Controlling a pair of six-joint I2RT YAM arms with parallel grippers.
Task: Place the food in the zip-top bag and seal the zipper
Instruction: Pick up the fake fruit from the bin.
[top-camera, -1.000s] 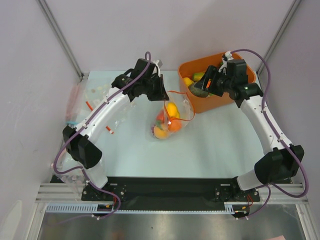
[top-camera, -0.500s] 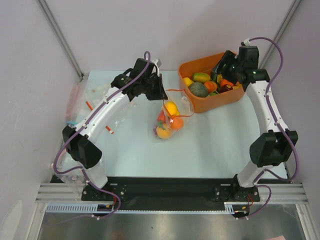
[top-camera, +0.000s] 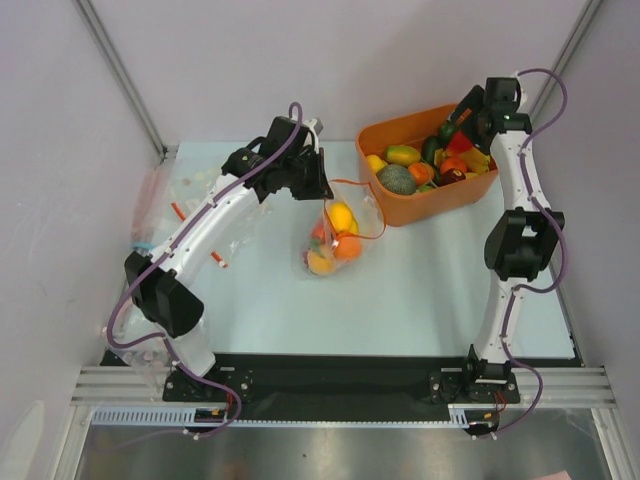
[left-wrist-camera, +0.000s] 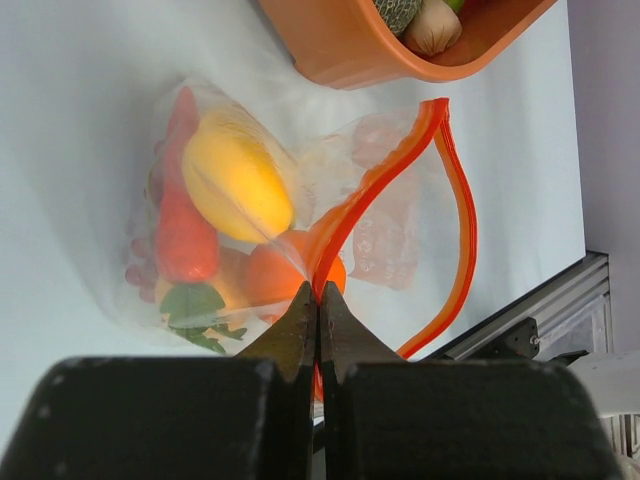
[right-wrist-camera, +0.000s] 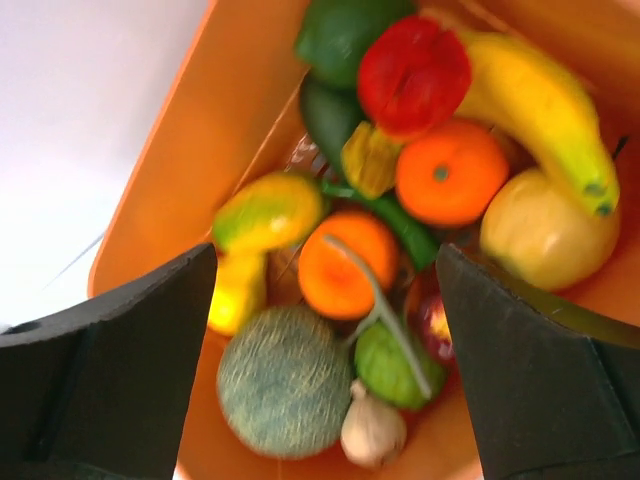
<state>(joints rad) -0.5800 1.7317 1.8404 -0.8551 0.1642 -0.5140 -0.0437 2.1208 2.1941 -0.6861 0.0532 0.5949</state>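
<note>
Left claw (left-wrist-camera: 318, 292) clamps the zipper (left-wrist-camera: 467, 230); right claw (right-wrist-camera: 325, 300) gapes above the tub (right-wrist-camera: 200, 150). The bag (left-wrist-camera: 385, 235) looks limp and slippery, so it is best held by its stiffer zipper.

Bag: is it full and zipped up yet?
Partly. Several toy foods already sit inside the bag. The left gripper pinches the zipper, which gapes open. The right gripper hangs open and empty over the tub, where other foods lie. Sealing is left.
</note>
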